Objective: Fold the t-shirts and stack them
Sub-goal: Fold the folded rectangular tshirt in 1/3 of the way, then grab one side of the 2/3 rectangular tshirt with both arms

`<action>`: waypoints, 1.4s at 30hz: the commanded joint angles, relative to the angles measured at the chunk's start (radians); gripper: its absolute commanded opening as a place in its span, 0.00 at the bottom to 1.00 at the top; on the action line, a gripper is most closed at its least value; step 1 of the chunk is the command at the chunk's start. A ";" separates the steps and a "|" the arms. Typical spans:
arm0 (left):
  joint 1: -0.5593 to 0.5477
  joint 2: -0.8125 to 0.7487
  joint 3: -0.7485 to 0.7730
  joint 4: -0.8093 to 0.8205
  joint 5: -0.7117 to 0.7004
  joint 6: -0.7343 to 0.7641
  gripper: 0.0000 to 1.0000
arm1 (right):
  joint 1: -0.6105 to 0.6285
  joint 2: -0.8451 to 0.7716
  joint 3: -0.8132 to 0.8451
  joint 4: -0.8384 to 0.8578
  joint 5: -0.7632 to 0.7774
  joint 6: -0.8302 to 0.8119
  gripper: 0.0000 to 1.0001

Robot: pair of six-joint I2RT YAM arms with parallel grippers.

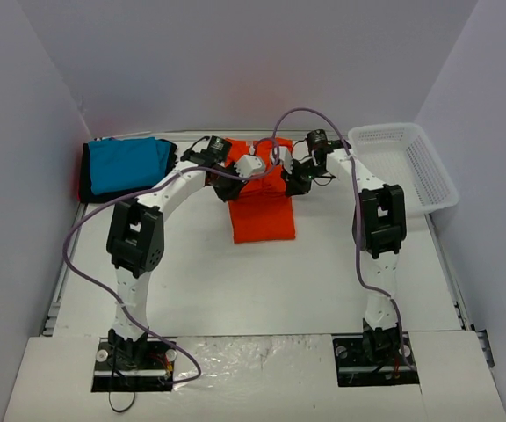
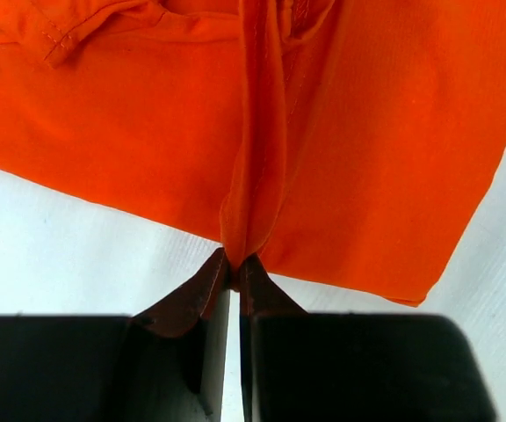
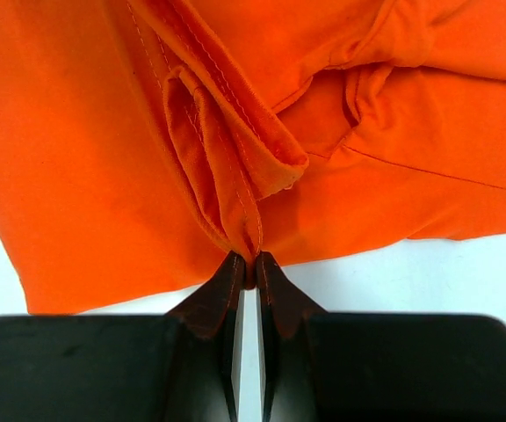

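The orange-red t-shirt (image 1: 263, 211) lies partly folded in the middle of the table, its middle lifted between both grippers. My left gripper (image 1: 255, 163) is shut on a pinched fold of the shirt's edge (image 2: 251, 207). My right gripper (image 1: 293, 178) is shut on a gathered hem of the same shirt (image 3: 235, 198). The turquoise-blue folded t-shirt (image 1: 128, 163) lies at the far left on top of the black folded t-shirt (image 1: 86, 180), whose edge shows beneath it.
A white mesh basket (image 1: 407, 165) stands at the far right by the wall. Grey walls close in the table on three sides. Purple cables loop over both arms.
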 commanded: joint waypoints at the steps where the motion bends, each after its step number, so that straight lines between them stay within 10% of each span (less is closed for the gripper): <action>1: 0.013 0.006 0.063 -0.011 -0.018 0.020 0.03 | -0.013 0.009 0.063 -0.026 -0.001 -0.005 0.00; 4: 0.014 0.015 0.066 0.009 -0.033 0.023 0.02 | -0.014 0.020 0.072 -0.021 -0.013 0.001 0.01; 6: 0.013 0.020 0.066 0.044 -0.052 0.019 0.07 | -0.014 0.026 0.078 -0.018 -0.021 0.009 0.19; 8: 0.013 0.029 0.079 0.067 -0.059 0.013 0.44 | -0.013 0.035 0.094 -0.012 -0.010 0.018 0.34; 16: 0.011 0.001 0.157 0.080 -0.124 0.005 0.57 | -0.011 -0.012 0.098 0.013 0.035 0.056 0.47; 22: -0.015 -0.137 0.021 0.057 -0.102 -0.006 0.49 | -0.005 -0.185 -0.084 0.014 0.026 0.065 0.48; 32: -0.229 -0.447 -0.647 0.397 -0.367 0.023 0.54 | -0.002 -0.452 -0.466 0.019 -0.016 0.148 0.50; 42: -0.308 -0.389 -0.722 0.552 -0.524 -0.007 0.53 | 0.000 -0.436 -0.538 0.031 -0.027 0.151 0.50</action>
